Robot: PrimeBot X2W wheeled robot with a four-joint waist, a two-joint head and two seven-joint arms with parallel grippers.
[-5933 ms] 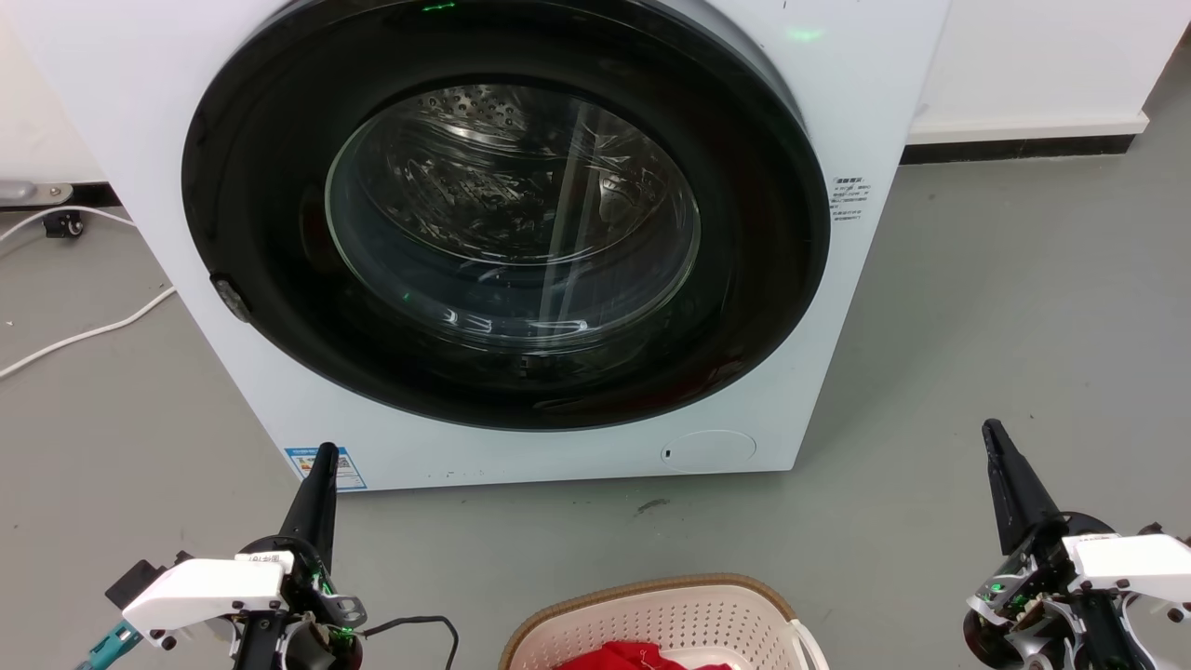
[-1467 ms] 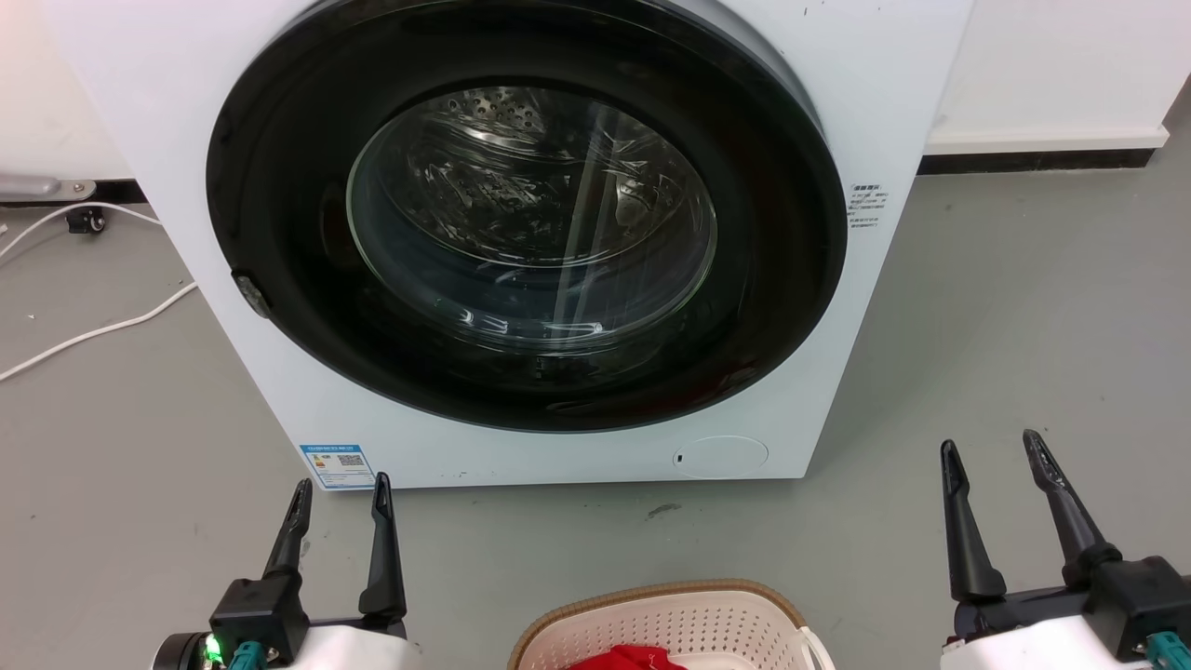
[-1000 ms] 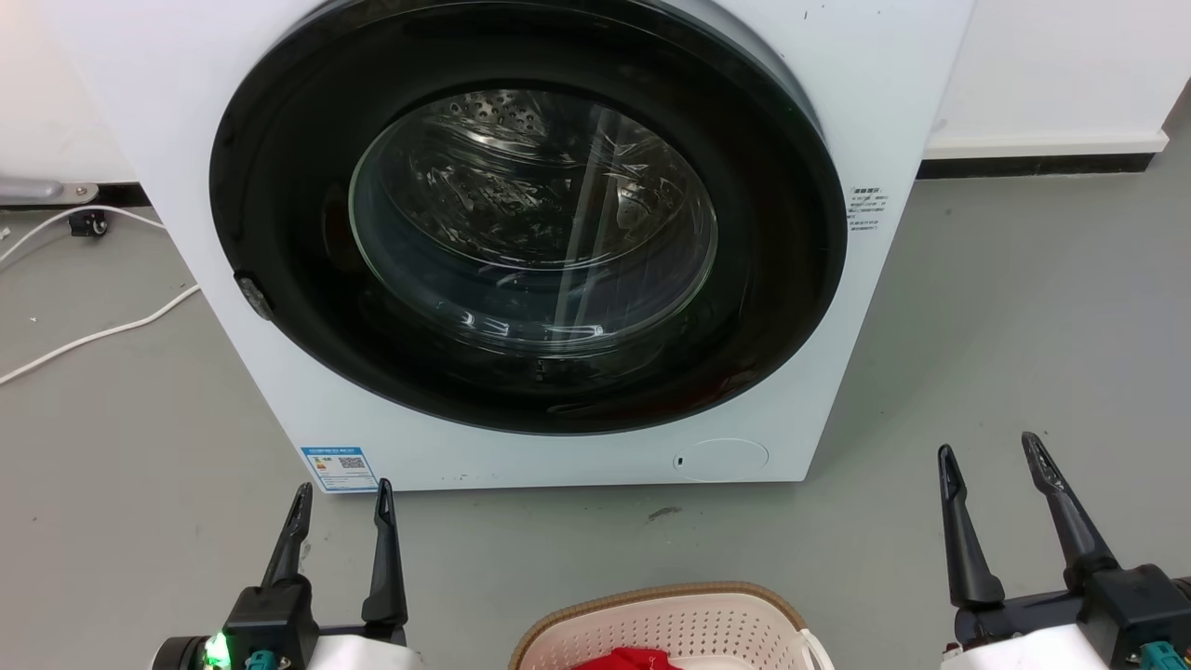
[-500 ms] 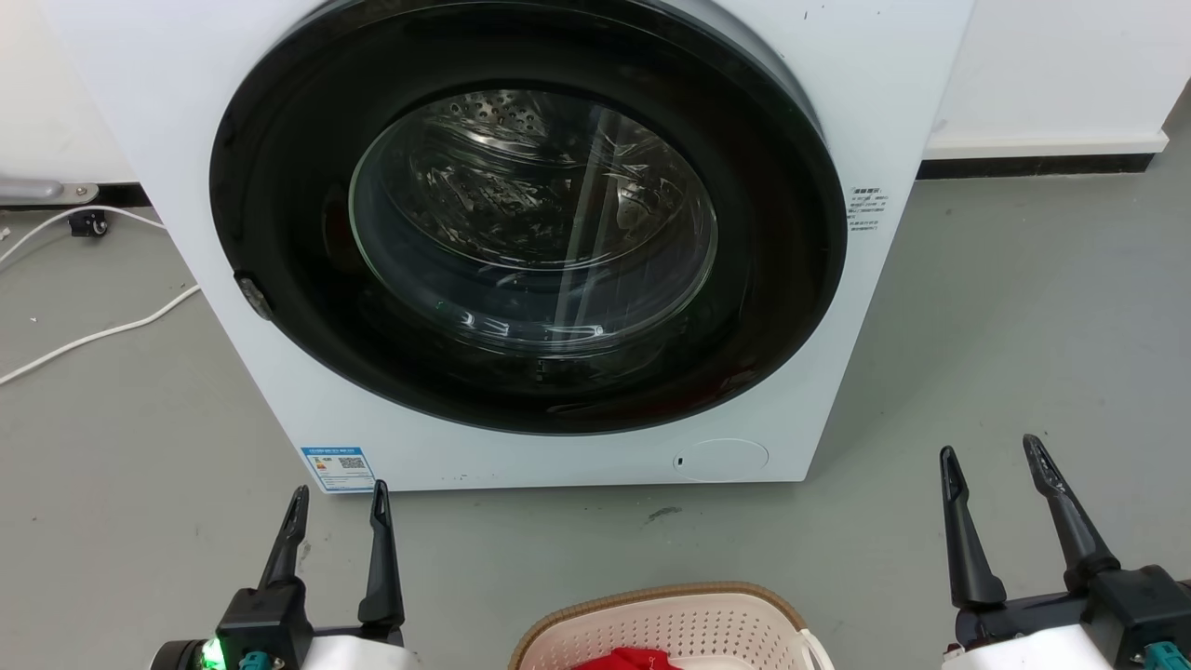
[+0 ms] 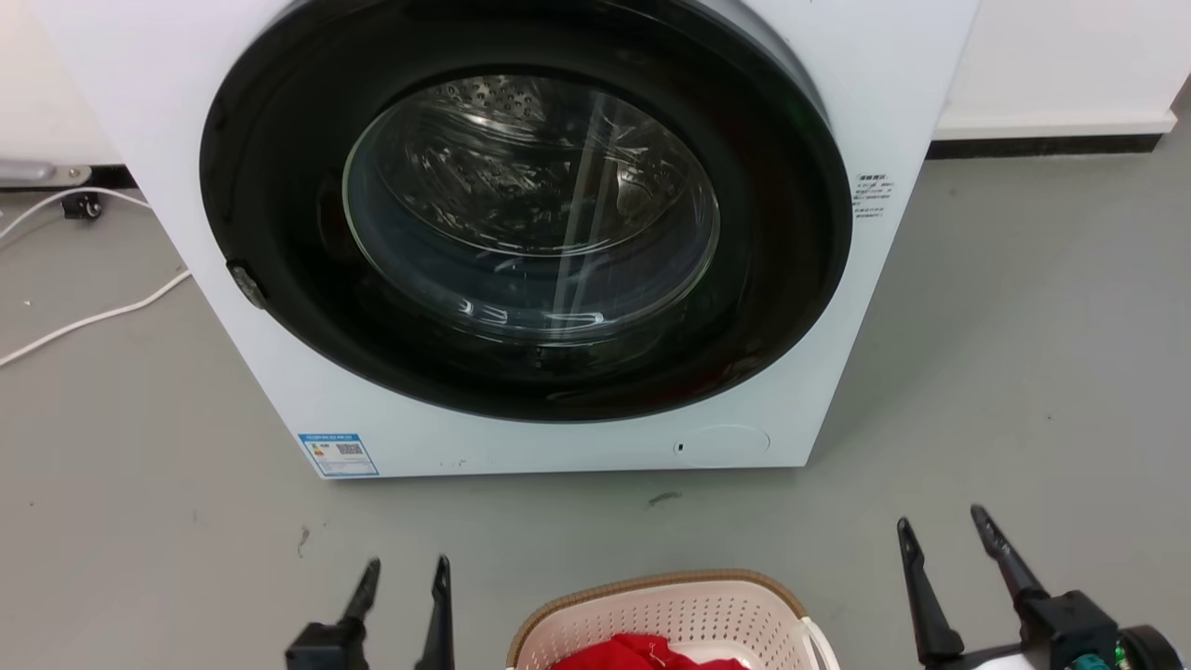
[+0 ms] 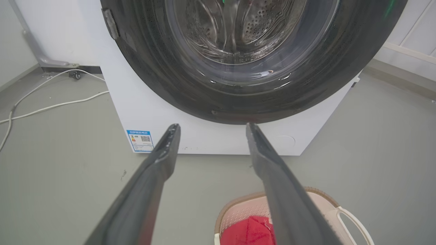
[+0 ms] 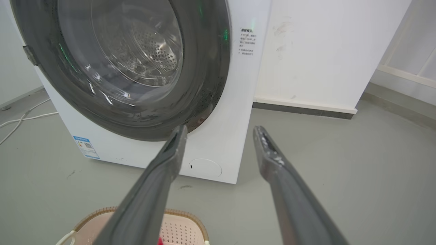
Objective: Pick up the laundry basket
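The laundry basket [image 5: 651, 609] sits on the grey floor [image 5: 1023, 372] at the bottom centre of the head view, with a red cloth [image 5: 642, 651] inside. The left end effector [image 5: 407, 569] at lower left and the right end effector [image 5: 940, 523] at lower right flank it, fingers apart, holding nothing. The washing machine [image 5: 865, 307] stands above.

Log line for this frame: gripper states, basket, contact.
left gripper: open, empty | right gripper: open, empty | basket: on floor before washer, red cloth inside | contact: none

Left gripper [image 6: 212, 126] spread wide, facing washing machine [image 6: 153, 109], laundry basket [image 6: 243, 211] near.
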